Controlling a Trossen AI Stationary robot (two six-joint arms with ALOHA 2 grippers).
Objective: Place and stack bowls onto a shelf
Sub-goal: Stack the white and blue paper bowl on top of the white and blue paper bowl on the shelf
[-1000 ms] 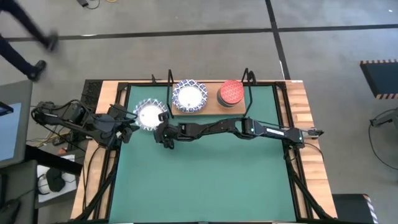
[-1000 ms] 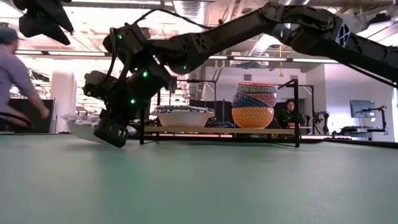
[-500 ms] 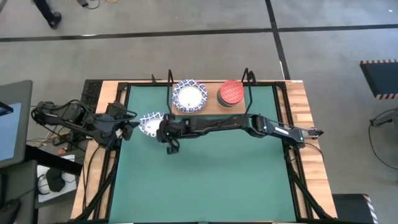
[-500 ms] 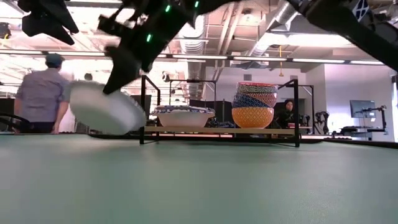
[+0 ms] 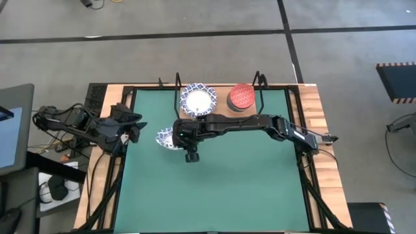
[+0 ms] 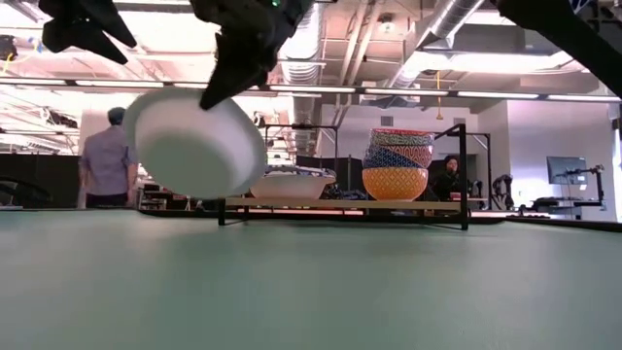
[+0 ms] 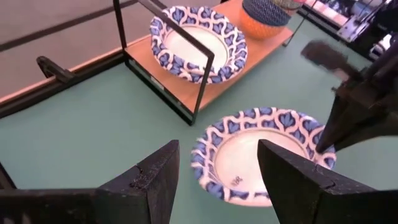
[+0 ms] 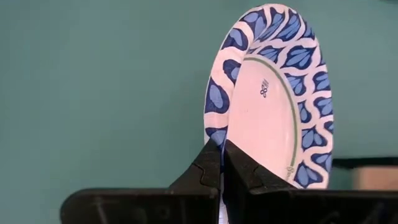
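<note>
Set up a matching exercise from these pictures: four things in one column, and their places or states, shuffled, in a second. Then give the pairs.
Things:
1. held bowl
2. bowl stack
3. left gripper
4. right gripper

Places or states:
A. open, empty, at the mat's left edge
B. standing at the right end of the shelf, red bowl on top
C. tilted, lifted clear above the green mat
D. shut on a blue-patterned rim

Pairs: 1-C, 2-B, 3-A, 4-D
</note>
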